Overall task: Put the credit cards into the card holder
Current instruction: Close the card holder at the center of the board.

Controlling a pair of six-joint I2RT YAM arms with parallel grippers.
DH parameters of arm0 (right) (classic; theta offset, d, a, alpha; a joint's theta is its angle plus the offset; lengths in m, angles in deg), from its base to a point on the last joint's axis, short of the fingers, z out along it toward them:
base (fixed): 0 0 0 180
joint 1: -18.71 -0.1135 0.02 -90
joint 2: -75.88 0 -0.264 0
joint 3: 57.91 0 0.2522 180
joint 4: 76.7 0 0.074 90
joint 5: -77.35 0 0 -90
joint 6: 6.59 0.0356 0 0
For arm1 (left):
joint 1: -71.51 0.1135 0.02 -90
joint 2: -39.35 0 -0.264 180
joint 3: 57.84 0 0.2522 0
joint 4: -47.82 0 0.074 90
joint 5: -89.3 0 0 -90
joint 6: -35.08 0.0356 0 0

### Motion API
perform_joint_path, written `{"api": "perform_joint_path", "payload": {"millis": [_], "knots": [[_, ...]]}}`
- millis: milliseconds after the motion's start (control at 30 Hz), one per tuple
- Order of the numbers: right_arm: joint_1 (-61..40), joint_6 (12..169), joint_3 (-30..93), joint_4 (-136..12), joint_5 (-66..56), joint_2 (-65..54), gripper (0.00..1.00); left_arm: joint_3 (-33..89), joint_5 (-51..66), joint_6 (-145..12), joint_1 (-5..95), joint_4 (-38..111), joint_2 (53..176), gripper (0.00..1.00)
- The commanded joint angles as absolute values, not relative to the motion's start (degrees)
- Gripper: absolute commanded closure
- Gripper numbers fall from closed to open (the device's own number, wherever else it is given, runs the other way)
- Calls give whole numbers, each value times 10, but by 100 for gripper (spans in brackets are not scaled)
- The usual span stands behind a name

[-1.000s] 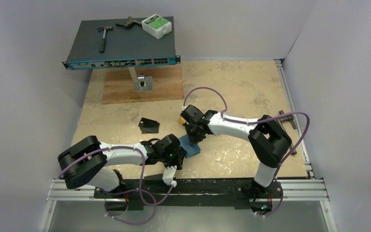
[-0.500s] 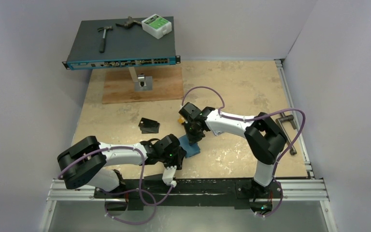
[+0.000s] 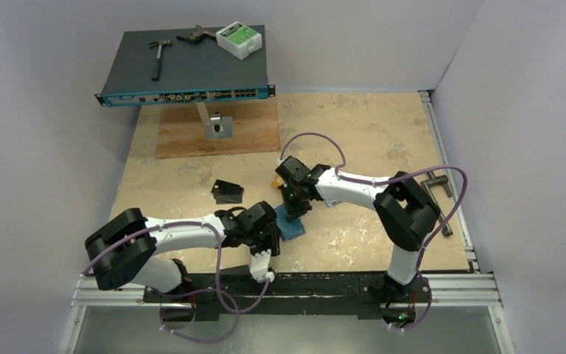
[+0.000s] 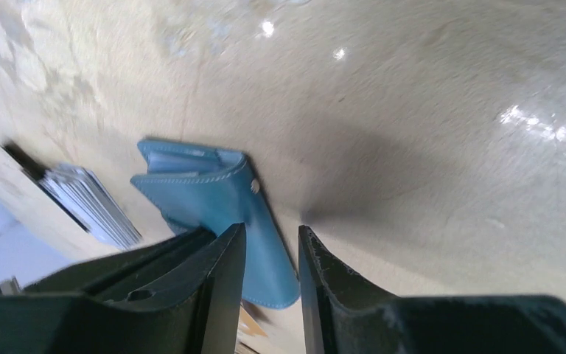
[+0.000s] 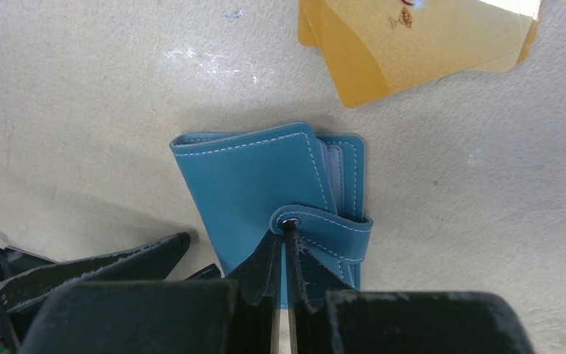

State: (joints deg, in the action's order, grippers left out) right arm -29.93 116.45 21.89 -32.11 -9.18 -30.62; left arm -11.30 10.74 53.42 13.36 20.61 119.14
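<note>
Surface: A beige, stone-patterned table point(image 3: 368, 133) is seen between pale walls, with the arm bases at its near edge.
Right jaws: The right gripper point(image 5: 284, 237) is seen with its fingers pressed together. The tips are set on the strap point(image 5: 335, 228) of the card holder point(image 5: 250, 177), just beside the silvery snap stud point(image 5: 289, 221). Whether any leather is pinched cannot be told.
Left jaws: The fingers of the left gripper point(image 4: 271, 247) are held apart by a narrow gap, through which an edge of the holder is seen. Contact with it cannot be told.
Card holder: It is laid folded on the table near the middle, between the two grippers, with paler pocket edges showing along one side.
Credit cards: Two overlapped orange-gold cards point(image 5: 413, 44) are laid near the holder but apart from it, cut off by the frame edge. A blurred stack of silver-grey cards point(image 4: 88, 195) is seen near the holder.
Hidden: From above, the holder is largely covered by both wrists. The orange-gold cards are reduced to a sliver, and the silver-grey cards cannot be made out.
Only from above: A black folded object point(image 3: 228, 192) is shown left of the holder. A wooden board point(image 3: 184, 140) lies farther off. A raised network switch point(image 3: 188, 74) carries a hammer point(image 3: 159, 57) and a white box point(image 3: 239, 39).
</note>
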Motion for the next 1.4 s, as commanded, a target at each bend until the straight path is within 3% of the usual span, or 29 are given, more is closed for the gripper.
{"api": "perform_joint_path", "payload": {"millis": [0,267,500,700,800,867,900,967,1067,1200,1367], "knots": [[-311,1188,116,-406,-117,-453,100,-26,96,392,140,78,1165,68],[-311,1211,45,-420,-139,-409,97,57,92,237,218,-110,1085,66],[-311,1235,40,-387,-175,-273,53,160,121,16,315,-226,1059,65],[-312,1232,124,-325,-201,-171,38,224,140,-146,425,-244,1056,64],[-312,1226,179,-275,-211,-127,24,231,161,-183,489,-253,1047,63],[-312,1218,226,-243,-213,-105,5,230,162,-193,513,-258,1041,38],[-311,1212,247,-233,-207,-97,2,230,166,-195,523,-261,1039,22],[-311,1202,295,-204,-212,-85,1,231,174,-210,546,-255,1035,7],[-310,1182,343,-191,-221,-79,1,239,185,-234,586,-245,1036,0],[-276,1138,374,-211,-290,-71,1,231,188,-285,646,-191,1028,0],[-128,1076,237,-411,-361,13,1,185,227,-341,742,-94,1046,0]]}}
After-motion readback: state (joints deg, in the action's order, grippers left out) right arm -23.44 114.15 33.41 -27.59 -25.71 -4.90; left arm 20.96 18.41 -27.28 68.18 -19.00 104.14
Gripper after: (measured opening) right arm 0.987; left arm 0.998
